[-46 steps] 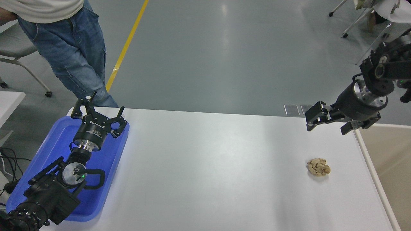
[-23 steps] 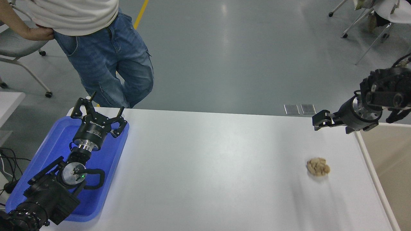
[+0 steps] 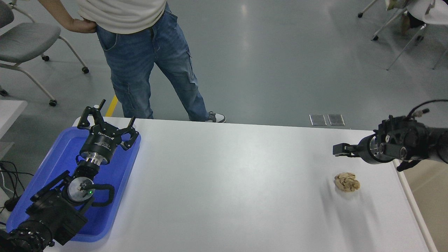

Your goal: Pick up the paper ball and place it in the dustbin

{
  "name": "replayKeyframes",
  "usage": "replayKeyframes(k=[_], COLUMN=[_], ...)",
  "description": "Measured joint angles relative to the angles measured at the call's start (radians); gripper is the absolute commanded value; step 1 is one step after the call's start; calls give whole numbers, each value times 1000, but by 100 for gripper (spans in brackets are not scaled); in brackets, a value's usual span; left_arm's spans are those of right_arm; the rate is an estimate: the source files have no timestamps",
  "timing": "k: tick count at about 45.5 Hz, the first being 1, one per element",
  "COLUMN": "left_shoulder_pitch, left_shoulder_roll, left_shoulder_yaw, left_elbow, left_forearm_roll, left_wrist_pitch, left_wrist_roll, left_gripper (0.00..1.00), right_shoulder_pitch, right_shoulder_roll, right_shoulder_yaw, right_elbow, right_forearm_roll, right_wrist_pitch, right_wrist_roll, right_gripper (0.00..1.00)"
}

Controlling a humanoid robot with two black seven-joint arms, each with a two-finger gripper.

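The paper ball (image 3: 347,182), a crumpled tan wad, lies on the white table (image 3: 227,182) near its right side. My right gripper (image 3: 340,150) reaches in from the right edge, pointing steeply down, a little beyond and above the ball and apart from it; it looks open and holds nothing. The dustbin (image 3: 434,203) shows as a beige inside with a thin white rim just off the table's right edge. My left gripper (image 3: 106,120) is parked open over the blue tray at the lower left.
A shallow blue tray (image 3: 52,164) lies at the table's left end under the left arm. A person in jeans (image 3: 150,59) stands at the far side, left of centre. Chairs stand at the far left (image 3: 28,38) and far right.
My right arm has come down from high at the right and turned to point steeply down, closer to the ball. The person has walked to the right along the far side. The ball has not moved.
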Motion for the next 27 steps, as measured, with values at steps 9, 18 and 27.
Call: replayKeyframes(k=[9,18,27], left_shoulder_pitch=[0,0,0], left_shoulder_roll=[0,0,0], left_shoulder_yaw=[-1,-1,-1], left_elbow=[0,0,0], left_forearm_roll=[0,0,0], left_wrist_pitch=[0,0,0], left_wrist_roll=[0,0,-1], left_gripper=[100,100,100], right_shoulder_pitch=[-90,-147,-180], right_shoulder_roll=[22,28,31], right_shoulder_yaw=[16,24,28], right_elbow=[-92,-137,-144], right_forearm_roll=[-2,-2,-2], right_wrist_pitch=[-27,-37,-38], right_wrist_roll=[0,0,0], right_gripper=[100,100,100])
